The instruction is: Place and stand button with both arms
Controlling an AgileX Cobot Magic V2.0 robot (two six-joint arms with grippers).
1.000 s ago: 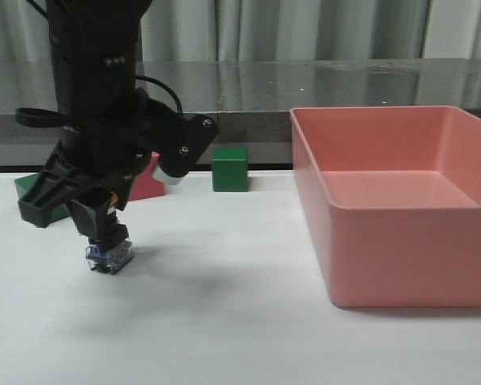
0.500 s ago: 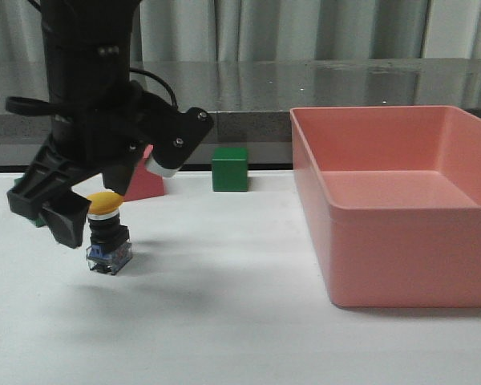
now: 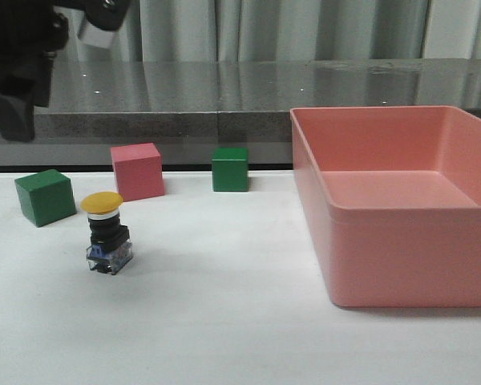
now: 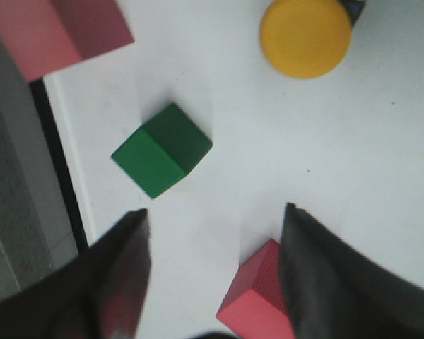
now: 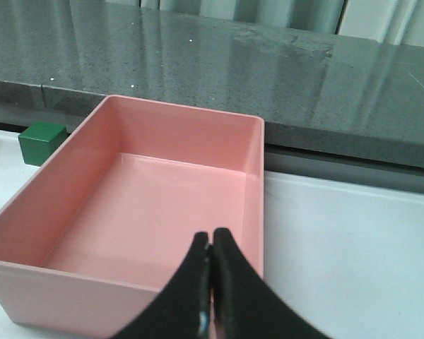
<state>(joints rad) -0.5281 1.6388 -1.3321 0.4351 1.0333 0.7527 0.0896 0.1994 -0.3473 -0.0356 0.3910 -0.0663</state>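
The button (image 3: 106, 233) stands upright on the white table, yellow cap up and clear-blue base down, with nothing touching it. In the left wrist view its cap (image 4: 306, 37) shows from above, well away from the fingers. My left arm (image 3: 20, 72) is raised high at the far left, above the button. The left gripper (image 4: 215, 210) is open and empty, its jaws wide apart. My right gripper (image 5: 210, 236) is shut and empty, held up in front of the pink bin (image 5: 258, 183). It does not show in the front view.
A green cube (image 3: 45, 196), a pink cube (image 3: 137, 171) and another green cube (image 3: 229, 168) stand behind the button. The large pink bin (image 3: 389, 257) fills the table's right side. The left wrist view shows a green cube (image 4: 162, 148), a pink cube (image 4: 49, 32) and a red cube (image 4: 258, 304) under the fingers.
My left gripper opened off the button and rose up and to the left, almost out of the front view. The button stays standing in the same spot.
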